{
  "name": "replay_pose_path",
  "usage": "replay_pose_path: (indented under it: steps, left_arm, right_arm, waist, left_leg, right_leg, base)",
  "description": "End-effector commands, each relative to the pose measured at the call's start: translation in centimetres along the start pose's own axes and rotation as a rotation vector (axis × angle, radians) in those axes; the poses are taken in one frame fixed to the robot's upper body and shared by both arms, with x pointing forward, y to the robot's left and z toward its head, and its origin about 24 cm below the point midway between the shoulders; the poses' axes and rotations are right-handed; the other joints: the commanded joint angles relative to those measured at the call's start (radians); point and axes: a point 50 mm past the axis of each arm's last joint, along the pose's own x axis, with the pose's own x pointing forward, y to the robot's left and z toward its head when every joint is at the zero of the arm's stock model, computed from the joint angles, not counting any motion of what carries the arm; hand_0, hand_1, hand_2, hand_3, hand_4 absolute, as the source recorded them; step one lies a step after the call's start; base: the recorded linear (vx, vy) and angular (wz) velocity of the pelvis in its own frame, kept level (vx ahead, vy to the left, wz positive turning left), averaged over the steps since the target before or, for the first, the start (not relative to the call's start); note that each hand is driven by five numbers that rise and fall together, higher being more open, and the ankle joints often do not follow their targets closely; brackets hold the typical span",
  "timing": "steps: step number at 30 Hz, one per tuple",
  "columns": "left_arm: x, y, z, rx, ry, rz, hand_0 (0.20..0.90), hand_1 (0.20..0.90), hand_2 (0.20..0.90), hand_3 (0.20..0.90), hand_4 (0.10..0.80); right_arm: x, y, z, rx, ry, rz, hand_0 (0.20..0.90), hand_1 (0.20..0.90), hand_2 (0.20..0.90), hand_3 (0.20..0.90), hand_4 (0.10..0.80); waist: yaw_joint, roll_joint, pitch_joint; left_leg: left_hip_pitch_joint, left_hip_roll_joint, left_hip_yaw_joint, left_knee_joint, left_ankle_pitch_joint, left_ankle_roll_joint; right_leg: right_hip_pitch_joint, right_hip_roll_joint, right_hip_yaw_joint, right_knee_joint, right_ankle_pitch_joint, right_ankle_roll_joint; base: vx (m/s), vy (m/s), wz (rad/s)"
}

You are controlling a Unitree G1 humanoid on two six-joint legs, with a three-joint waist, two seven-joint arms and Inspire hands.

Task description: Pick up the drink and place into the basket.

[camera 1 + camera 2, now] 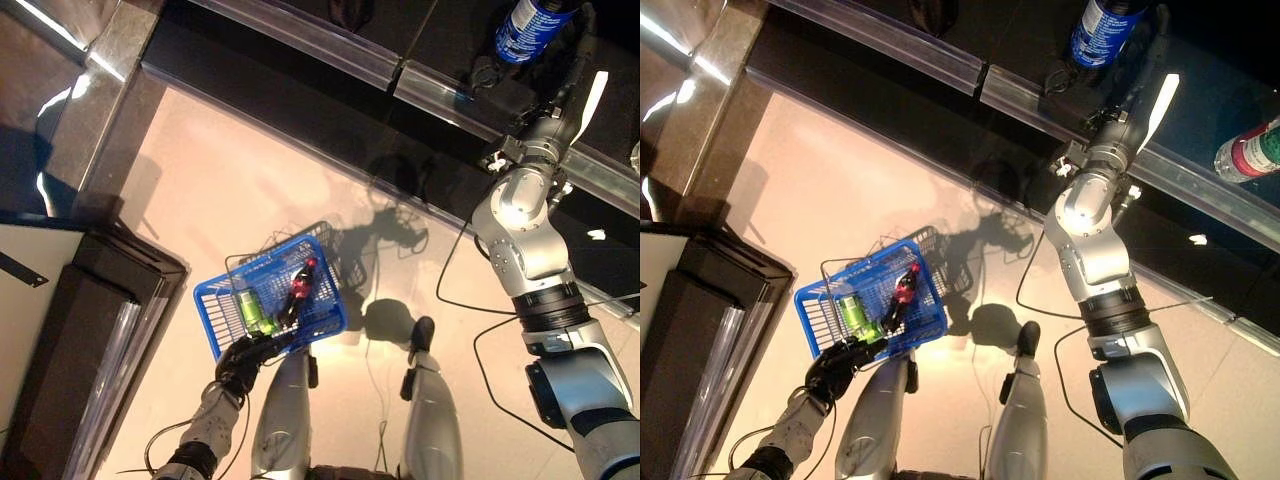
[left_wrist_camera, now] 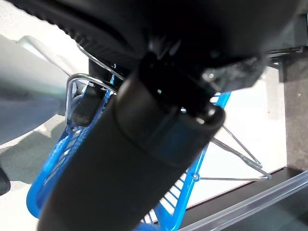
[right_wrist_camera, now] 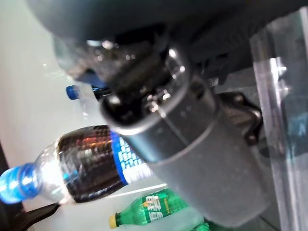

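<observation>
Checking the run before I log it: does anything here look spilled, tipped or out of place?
Nothing stands out. The blue basket hangs from the left hand with a green bottle and a dark red-capped bottle lying inside. The right hand is at a blue-labelled bottle on the shelf.

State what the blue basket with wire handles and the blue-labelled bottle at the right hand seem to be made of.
Blue slatted basket: apparently moulded plastic, uniform colour and slotted walls; its thin handles look like bare metal wire. Blue-labelled bottle with dark contents: clear, glossy plastic, probably, since the neck is see-through; right hand beside it.
</observation>
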Motion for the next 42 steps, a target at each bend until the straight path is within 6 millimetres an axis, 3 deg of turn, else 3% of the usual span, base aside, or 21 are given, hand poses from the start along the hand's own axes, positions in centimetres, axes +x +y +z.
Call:
replay_pose_path:
  steps: [1,14,29,33,38,39,40,41,42]
  left_arm:
    - [-1.6,0.8,-2.2,0.016,0.040,-0.052,0.300,0.300,0.300,0.200,0.100]
    - [-1.9,1.3,-2.1,0.025,0.055,-0.057,0.300,0.300,0.300,0.200,0.100]
    - [-2.3,1.5,-1.6,0.028,0.048,-0.069,0.300,0.300,0.300,0.200,0.100]
    - [-2.4,1.8,-1.1,0.021,0.035,-0.067,0.300,0.300,0.300,0.200,0.100]
    - [-2.6,2.2,-0.7,0.020,0.035,-0.067,0.300,0.300,0.300,0.200,0.100]
    - [-2.6,2.3,-0.6,0.023,0.035,-0.071,0.300,0.300,0.300,0.200,0.100]
    - [-2.7,2.5,-0.5,0.025,0.033,-0.076,0.300,0.300,0.300,0.200,0.100]
    - [-2.7,2.6,-0.4,0.026,0.029,-0.077,0.300,0.300,0.300,0.200,0.100]
    - [-2.7,2.7,-0.2,0.028,0.021,-0.078,0.300,0.300,0.300,0.200,0.100]
  right_arm:
    - [3.1,-1.0,8.2,0.102,-0.283,-0.065,0.900,0.900,0.900,0.900,0.800]
    - [5.4,-1.7,10.2,0.165,-0.252,-0.086,0.900,0.900,0.900,0.900,0.800]
    - [5.1,0.4,13.6,0.298,-0.262,0.059,0.900,0.900,0.900,0.900,0.800]
    - [4.8,1.1,14.4,0.404,-0.252,0.177,0.900,0.900,0.900,0.900,0.800]
    - [5.5,0.8,14.5,0.330,-0.263,0.167,0.900,0.900,0.900,0.900,0.800]
    - [5.8,0.5,14.5,0.312,-0.260,0.151,0.851,0.851,0.851,0.842,0.742]
    - [6.4,-0.1,14.4,0.286,-0.259,0.120,0.495,0.495,0.495,0.428,0.328]
    - [6.7,-0.6,14.5,0.261,-0.271,0.097,0.300,0.300,0.300,0.200,0.100]
    - [7.1,-1.1,14.7,0.199,-0.297,0.065,0.300,0.300,0.300,0.200,0.100]
  waist:
    - [0.021,0.048,-0.018]
    - [0.037,0.055,-0.018]
    - [0.058,0.042,-0.018]
    - [0.068,0.042,-0.018]
    - [0.075,0.044,-0.018]
    - [0.077,0.042,-0.018]
    - [0.078,0.041,-0.018]
    - [0.079,0.040,-0.018]
    - [0.081,0.037,-0.018]
  left_leg:
    - [-0.057,-0.020,-0.063,0.103,-0.068,0.014]
    - [-0.075,-0.033,-0.072,0.107,-0.074,0.020]
    - [-0.151,-0.042,-0.086,0.152,-0.083,0.031]
    - [-0.170,-0.048,-0.095,0.154,-0.082,0.035]
    - [-0.173,-0.049,-0.098,0.150,-0.080,0.035]
    - [-0.174,-0.049,-0.099,0.150,-0.080,0.035]
    - [-0.174,-0.047,-0.097,0.150,-0.079,0.035]
    - [-0.174,-0.046,-0.095,0.151,-0.080,0.035]
    - [-0.176,-0.047,-0.095,0.154,-0.081,0.036]
  right_leg:
    - [-0.094,-0.003,-0.047,0.070,0.019,-0.073]
    - [-0.117,-0.003,-0.048,0.089,0.007,-0.074]
    - [-0.189,-0.004,-0.052,0.140,-0.006,-0.077]
    - [-0.207,-0.002,-0.052,0.151,-0.010,-0.076]
    - [-0.210,-0.004,-0.055,0.152,-0.008,-0.072]
    - [-0.209,-0.005,-0.057,0.151,-0.006,-0.071]
    - [-0.209,-0.006,-0.061,0.150,-0.004,-0.069]
    - [-0.207,-0.007,-0.063,0.149,-0.004,-0.069]
    - [-0.204,-0.007,-0.066,0.148,-0.004,-0.068]
  base:
    - [0.000,0.000,0.00]
    - [0.000,0.000,0.00]
    - [0.001,-0.001,0.00]
    - [0.000,0.000,0.00]
    - [-0.007,0.001,0.01]
    - [-0.046,-0.004,0.01]
    - [-0.042,-0.005,0.01]
    - [-0.038,-0.011,0.01]
    - [0.000,0.000,0.00]
